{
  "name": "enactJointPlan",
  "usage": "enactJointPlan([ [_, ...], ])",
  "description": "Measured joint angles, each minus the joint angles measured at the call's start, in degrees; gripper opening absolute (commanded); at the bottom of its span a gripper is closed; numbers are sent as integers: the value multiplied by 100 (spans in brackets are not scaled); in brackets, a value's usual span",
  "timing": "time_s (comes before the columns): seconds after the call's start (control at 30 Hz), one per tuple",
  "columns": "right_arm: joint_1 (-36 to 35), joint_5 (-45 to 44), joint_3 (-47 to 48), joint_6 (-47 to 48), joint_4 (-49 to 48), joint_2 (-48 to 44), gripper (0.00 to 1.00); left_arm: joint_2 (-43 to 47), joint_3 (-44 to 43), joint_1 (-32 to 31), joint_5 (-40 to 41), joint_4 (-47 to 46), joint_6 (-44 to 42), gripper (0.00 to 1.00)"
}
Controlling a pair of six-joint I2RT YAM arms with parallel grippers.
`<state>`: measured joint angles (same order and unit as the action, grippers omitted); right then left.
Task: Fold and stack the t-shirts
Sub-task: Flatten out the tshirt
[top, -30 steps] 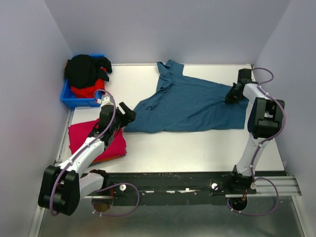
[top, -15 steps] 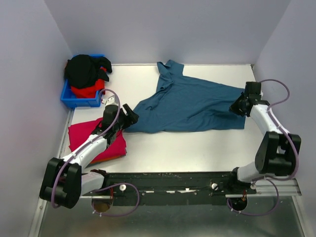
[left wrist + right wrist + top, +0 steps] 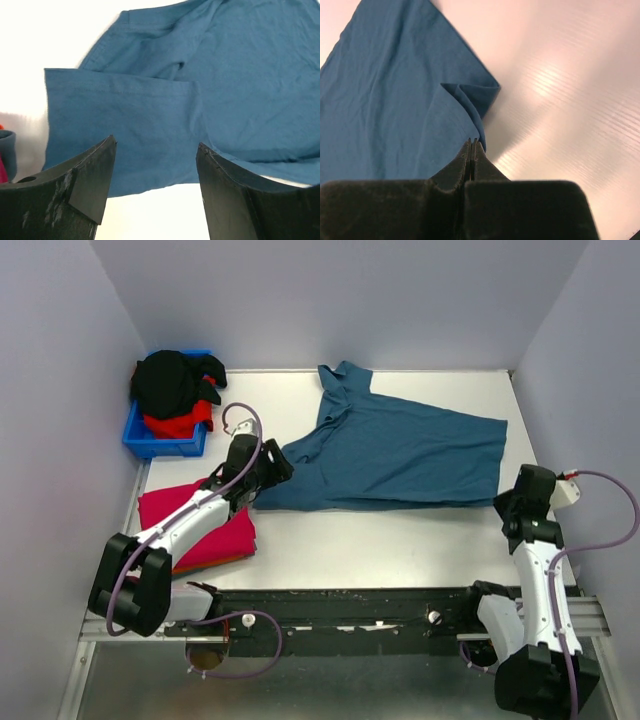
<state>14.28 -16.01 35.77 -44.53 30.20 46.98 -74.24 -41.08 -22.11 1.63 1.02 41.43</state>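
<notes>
Top external view has the whole layout: the big teal-blue t-shirt (image 3: 400, 455) lies spread out flat across the middle of the table (image 3: 400, 540), with one sleeve reaching toward 12 o'clock and the other trailing off to 9 o'clock. The left gripper (image 3: 268, 468) sits right at that sleeve, but from up here you can't tell what its fingers are doing. The left wrist cam clears that up: the left gripper (image 3: 156, 145) has its fingers spread wide apart, holding nothing, with the sleeve (image 3: 120, 120) lying flat on the table between and beyond them. It's the same story on the other side. From above, the right gripper (image 3: 510, 502) is a dark blob at about 4 o'clock, just beside the shirt's near right corner. The right wrist cam shows that gripper (image 3: 471, 145) with its fingers pressed tight together, and the tips are pinching the corner (image 3: 470, 95), lifted off the table, which you can't make out from above. As for the other stuff, a folded crimson-pink t-shirt (image 3: 228, 538) sits at 8 o'clock with the left arm (image 3: 185, 528) lying across it and hiding part of it. At 10 o'clock a blue bin (image 3: 140, 445) is stuffed with a black shirt (image 3: 168, 382) bunched on top of a red one (image 3: 175, 425).
</notes>
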Motion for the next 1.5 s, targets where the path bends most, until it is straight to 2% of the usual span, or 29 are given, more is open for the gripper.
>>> enactJointPlan([
  [0.23, 9, -560, -391, -468, 216, -238, 1, -374, -511, -15, 603, 811, 280, 66],
  [0.5, 9, -557, -981, -647, 114, -251, 1, -1150, -1377, -15, 1596, 1794, 557, 58],
  [0.67, 9, -560, -1029, -647, -11, -627, 1, -1414, -1580, -15, 2015, 1963, 560, 54],
  [0.87, 9, -560, -1178, -645, -153, -1080, 1, -1873, -1801, -15, 2173, 2081, 549, 54],
  [1.23, 9, -555, -1187, -645, -236, -964, 1, -2806, -2251, 4, 2184, 2192, 525, 53],
  [1.33, 9, -544, -1220, -645, -302, -977, 1, -2900, -2253, 31, 2188, 2194, 540, 46],
  [1.4, 9, -529, -1239, -645, -330, -977, 1, -2953, -2264, 55, 2179, 2179, 560, 38],
  [1.5, 9, -509, -1248, -645, -358, -975, 1, -3008, -2288, 136, 2059, 2052, 603, 32],
])
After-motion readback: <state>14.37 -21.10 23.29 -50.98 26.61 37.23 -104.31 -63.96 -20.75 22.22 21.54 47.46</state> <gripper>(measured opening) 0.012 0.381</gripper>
